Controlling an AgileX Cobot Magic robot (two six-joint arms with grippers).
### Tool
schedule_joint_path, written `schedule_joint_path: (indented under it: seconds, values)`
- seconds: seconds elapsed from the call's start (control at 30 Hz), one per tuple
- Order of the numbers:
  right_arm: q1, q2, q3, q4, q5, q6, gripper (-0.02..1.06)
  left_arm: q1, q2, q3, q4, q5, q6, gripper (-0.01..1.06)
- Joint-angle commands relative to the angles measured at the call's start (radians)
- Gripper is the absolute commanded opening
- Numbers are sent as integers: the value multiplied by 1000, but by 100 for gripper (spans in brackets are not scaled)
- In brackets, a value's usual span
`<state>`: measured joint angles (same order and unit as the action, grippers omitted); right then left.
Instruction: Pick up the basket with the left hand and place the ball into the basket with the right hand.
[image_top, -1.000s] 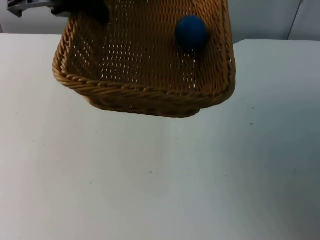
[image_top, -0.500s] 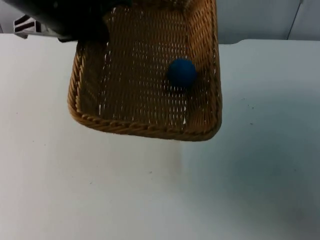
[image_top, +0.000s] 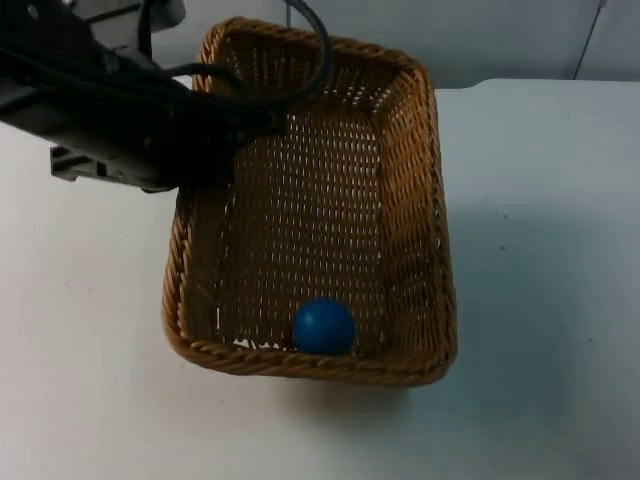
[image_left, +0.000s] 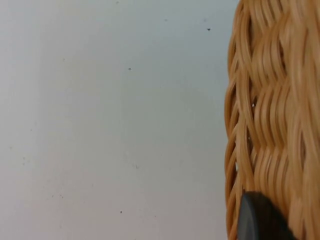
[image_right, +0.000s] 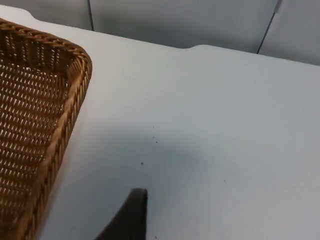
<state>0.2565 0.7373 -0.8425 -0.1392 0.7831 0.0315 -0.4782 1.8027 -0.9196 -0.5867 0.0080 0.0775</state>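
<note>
Already the ball (image_top: 323, 326) lies inside the basket (image_top: 415, 200), down against the near wall, which suggests the basket tips slightly that way. My left gripper (image_top: 225, 135) is clamped on the basket's left rim near the far corner, one fingertip (image_left: 260, 220) pressed against the outside of the weave; holding it at the edge leaves the whole opening free. I judge the placing done, with only the basket to set down or keep steady. Whether it rests on the table (image_top: 540, 300) or hangs just above it I cannot tell. My right arm waits off to the basket's right over bare table, its gripper holding nothing that I can see, though how far apart its fingers are I cannot tell. Behind the table stands the grey wall (image_right: 180, 20); nothing blocks either arm.
</note>
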Motion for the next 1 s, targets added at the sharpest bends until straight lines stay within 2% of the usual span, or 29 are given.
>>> schedule_joint_path:
  seconds: [0.0, 0.1, 0.3, 0.57, 0.7, 0.83, 0.87, 0.97]
  values:
    - [-4, 14, 7, -9, -18, -8, 105, -4, 37, -13, -22, -8, -36, 0]
    - [-4, 23, 7, -9, -25, -8, 105, -2, 106, -71, -36, 65, -36, 0]
    - [-4, 23, 5, -5, -25, -8, 105, -2, 197, -185, -63, 138, -29, 0]
    - [-4, 23, 5, -5, -23, -8, 105, 70, 276, -288, -124, 266, -20, 0]
    - [-4, 23, 5, -5, -23, -8, 105, 89, 279, -292, -175, 280, 50, 0]
    - [-4, 23, 5, -5, -23, -8, 105, 91, 285, -292, -334, 286, 231, 0]
    - [-4, 23, 5, -5, -23, -8, 105, 91, 285, -292, -334, 286, 231, 0]
    - [-4, 23, 5, -2, -23, -8, 105, 103, 312, -292, -538, 326, 359, 0]
